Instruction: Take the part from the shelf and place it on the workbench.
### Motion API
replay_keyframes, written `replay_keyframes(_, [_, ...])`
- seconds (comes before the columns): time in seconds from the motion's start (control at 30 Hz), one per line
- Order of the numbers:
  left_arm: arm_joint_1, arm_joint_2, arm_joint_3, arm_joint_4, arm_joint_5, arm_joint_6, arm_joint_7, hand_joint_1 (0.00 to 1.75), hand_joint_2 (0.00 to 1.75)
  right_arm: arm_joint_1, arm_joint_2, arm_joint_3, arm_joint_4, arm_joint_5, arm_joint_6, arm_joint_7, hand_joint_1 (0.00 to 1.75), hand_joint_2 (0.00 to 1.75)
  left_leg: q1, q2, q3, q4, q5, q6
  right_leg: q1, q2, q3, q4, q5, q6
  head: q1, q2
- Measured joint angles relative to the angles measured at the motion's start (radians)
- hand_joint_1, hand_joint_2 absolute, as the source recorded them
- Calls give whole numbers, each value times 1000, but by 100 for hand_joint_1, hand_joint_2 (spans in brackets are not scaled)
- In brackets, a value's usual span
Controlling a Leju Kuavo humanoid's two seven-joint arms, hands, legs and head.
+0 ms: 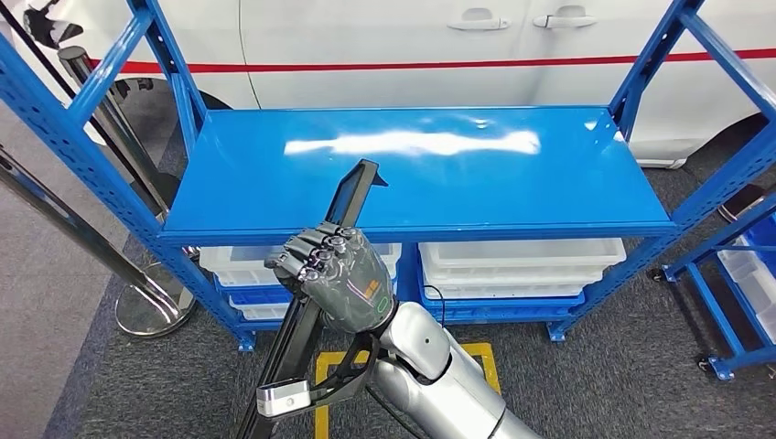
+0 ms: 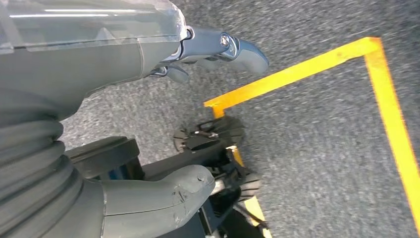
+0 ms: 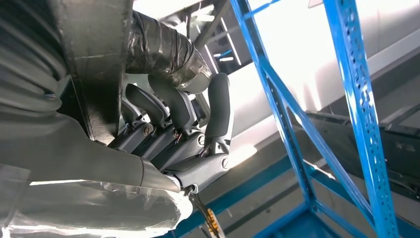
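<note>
Blue shelf top (image 1: pixel 512 183) lies bare — corner uprights (image 1: pixel 641 73) flank it.

- Head view: from high on my body, facing forward and down onto the blue shelf (image 1: pixel 421 169); my right hand (image 1: pixel 337 274) sits lower centre.
- Left wrist view: close behind my left hand (image 2: pixel 99 64), facing the carpet.
- Right wrist view: tight behind that right hand (image 3: pixel 168 124); shares the shelf's blue frame (image 3: pixel 356 99) with the head view.
</note>
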Motion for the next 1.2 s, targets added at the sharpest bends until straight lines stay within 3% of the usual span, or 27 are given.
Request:
replay_keyframes(0.03, [-1,0,0,0,0,0,1,0,175,1,0,0,2,-4,0,-4,175,175,-2,0,-14,2,9,-1,1,0,45,-45,21,-5,0,0])
replay_keyframes(0.1, [-3,-2,0,0,0,1,3,0,175,2,4,0,4,-12,0,-7,175,175,-4,-1,-34,6,25,-8,7,0,155,-183,31,-18,0,0])
replay_keyframes(0.17, [-5,-3,0,0,0,1,3,0,175,1,9,0,4,-16,0,-8,175,175,-4,0,-40,6,41,-19,15,0,210,-267,22,-27,0,0])
replay_keyframes(0.23, [-7,-4,0,0,-1,1,3,0,175,1,11,0,6,-19,0,-9,175,175,-1,0,-43,3,54,-31,17,-2,207,-281,35,-35,0,0])
replay_keyframes(0.27, [-7,-4,0,0,-2,1,4,0,175,1,11,0,6,-22,0,-10,175,175,1,-1,-48,8,45,-37,15,-4,202,-286,45,-42,0,0])
replay_keyframes(0.33, [-6,-3,0,0,-6,1,5,0,175,1,12,0,9,-28,0,-11,175,175,3,-3,-69,63,-24,-47,8,-8,182,-292,69,-56,-1,0])
replay_keyframes(0.4, [-7,-3,0,0,-8,0,6,0,175,1,13,0,10,-31,0,-11,175,175,8,-3,-99,179,-120,-55,9,-9,152,-291,91,-61,-2,0])
replay_keyframes(0.43, [-7,-3,0,0,-10,0,6,0,175,1,13,0,11,-30,0,-9,175,175,10,-3,-107,234,-144,-60,9,-10,135,-289,103,-60,-2,0])
replay_keyframes(0.47, [-7,-3,-1,0,-12,-1,6,0,175,2,13,0,12,-27,0,-7,175,175,12,-3,-104,268,-144,-63,9,-10,117,-286,115,-59,-2,0])
replay_keyframes(0.5, [-8,-3,-1,0,-14,-2,6,0,175,2,12,0,13,-21,0,-4,175,175,13,-3,-86,271,-124,-65,8,-10,99,-283,126,-57,-2,0])
replay_keyframes(0.57, [-10,-3,-2,0,-18,-4,6,0,175,3,12,0,13,-1,0,2,175,175,17,-3,-3,182,-79,-68,6,-10,66,-273,145,-50,-2,0])
replay_keyframes(0.63, [-15,-3,-3,0,-20,-8,6,0,175,3,13,-2,11,17,0,11,175,175,14,-5,89,52,-90,-63,6,-10,46,-264,161,-38,-2,0])
replay_keyframes(0.67, [-17,-3,-4,0,-22,-10,6,0,175,1,13,-5,9,22,0,18,175,175,12,-7,112,12,-105,-58,7,-10,43,-262,169,-32,-2,0])
replay_keyframes(0.73, [-20,-4,-6,0,-24,-12,6,0,175,-8,13,-11,8,24,0,34,175,175,8,-8,111,-5,-102,-41,8,-10,42,-267,187,-18,-2,0])
replay_keyframes(0.77, [-21,-5,-7,1,-24,-13,6,0,175,-14,13,-14,8,23,0,40,175,175,8,-6,107,-8,-92,-33,6,-8,38,-266,186,-13,-2,0])
replay_keyframes(0.8, [-21,-6,-8,1,-25,-13,7,0,175,-19,12,-19,8,22,0,45,175,175,9,-3,99,-11,-80,-22,4,-6,30,-253,168,-9,-1,0])
replay_keyframes(0.83, [-22,-6,-9,1,-25,-13,7,0,175,-23,11,-23,8,21,0,47,175,175,11,-1,90,-14,-68,-14,3,-3,17,-221,131,-5,-1,0])
replay_keyframes(0.9, [-24,-8,-10,1,-25,-14,7,0,175,-28,8,-28,8,21,0,49,175,175,9,2,64,-14,-45,-3,1,-1,-17,-103,31,-1,-1,0])
replay_keyframes(0.93, [-24,-8,-10,1,-25,-14,7,0,175,-28,7,-29,8,20,0,50,175,175,7,2,50,-12,-35,-3,0,-1,-30,-41,-1,0,-1,0])
replay_keyframes(0.97, [-23,-8,-10,1,-25,-14,7,0,175,-28,5,-30,8,20,0,50,175,175,6,2,36,-10,-25,-3,0,-1,-32,0,-11,1,-1,0])
replay_keyframes(1.0, [-23,-8,-10,1,-25,-14,7,0,175,-28,4,-31,8,20,0,51,175,175,4,2,23,-7,-17,-4,0,-1,-17,9,-2,0,-1,0])
replay_keyframes(1.03, [-23,-8,-10,1,-25,-14,7,0,175,-28,3,-31,8,19,0,51,175,175,3,2,11,-5,-10,-5,0,-1,17,-21,18,-4,-1,0])
replay_keyframes(1.07, [-23,-8,-10,1,-25,-14,7,0,175,-29,3,-32,8,19,0,51,175,175,1,2,1,-2,-4,-7,2,-1,67,-82,37,-9,-1,0])
replay_keyframes(1.13, [-23,-10,-10,1,-25,-14,7,0,175,-32,4,-32,8,19,0,51,175,175,-2,1,-12,1,8,-15,8,-1,160,-214,46,-21,-1,0])
replay_keyframes(1.2, [-24,-12,-10,1,-24,-14,6,0,175,-36,5,-32,8,19,0,51,175,175,-1,2,-17,0,20,-27,15,-1,191,-273,40,-30,-1,0])
